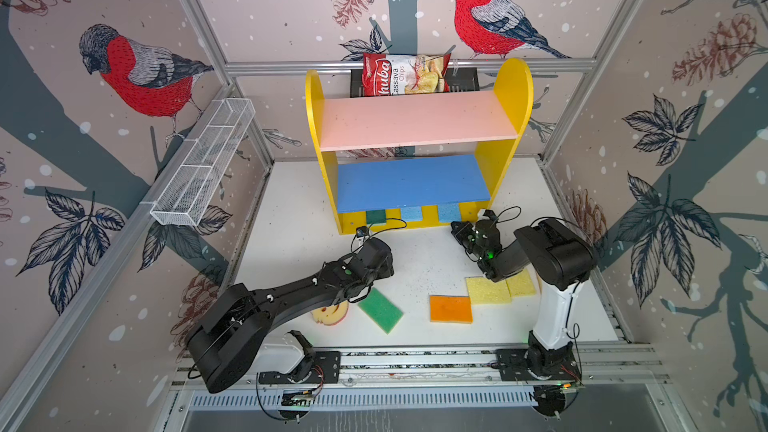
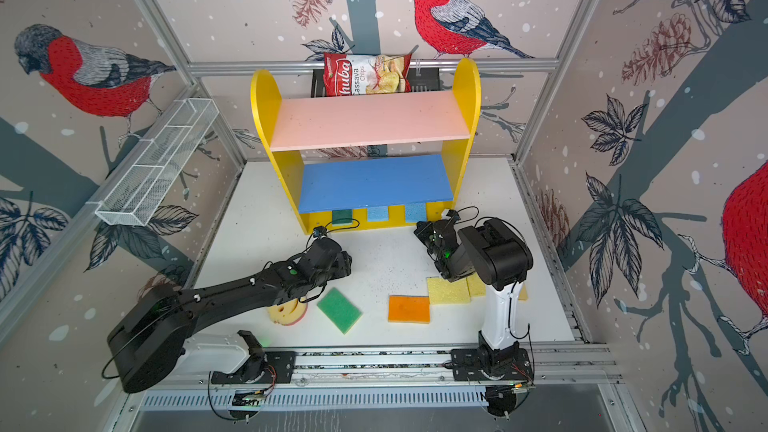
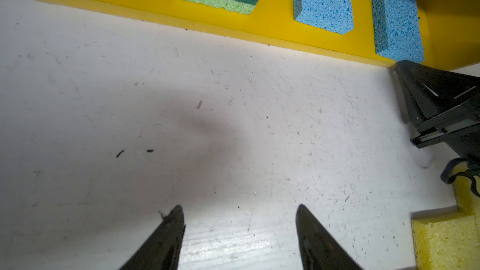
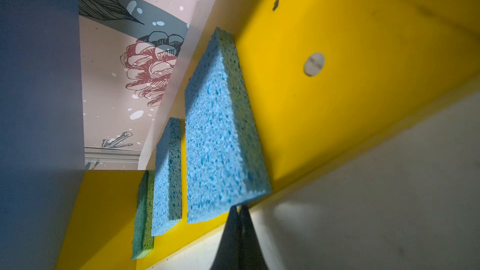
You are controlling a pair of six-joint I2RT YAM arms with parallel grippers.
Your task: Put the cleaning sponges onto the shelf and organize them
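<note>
While the scuffed white worktop (image 1: 291,209) sits boxed in by walls papered with red-breasted birds and pine cones, the shelf (image 1: 513,89) stands at its far side, and I place everything by that shelf.

On its yellow base, under the blue board, a dark green sponge (image 1: 376,216), a light blue sponge (image 1: 411,214) and a second light blue sponge (image 1: 449,212) lie in a row, apart from one another.

My left arm (image 1: 291,297) stretches low and slantwise toward the shelf's front, wrist tipped down. My left jaws stand parted with nothing between them, fingertips (image 3: 176,214) over open worktop just before the base's front edge.

My right arm (image 1: 555,251) folds high at the elbow and points at the shelf's right front corner. My right jaws are pressed together, empty, tips right at the second light blue sponge; I cannot tell whether they touch it.

Well in front of the shelf lie a round yellow-pink sponge (image 1: 330,317) half under my left arm, a green sponge (image 1: 380,309), an orange sponge (image 1: 451,308), and a yellow sponge (image 1: 487,290) beside a second yellow sponge (image 1: 521,283) under my right arm. Between these and the base edge runs open worktop.
</note>
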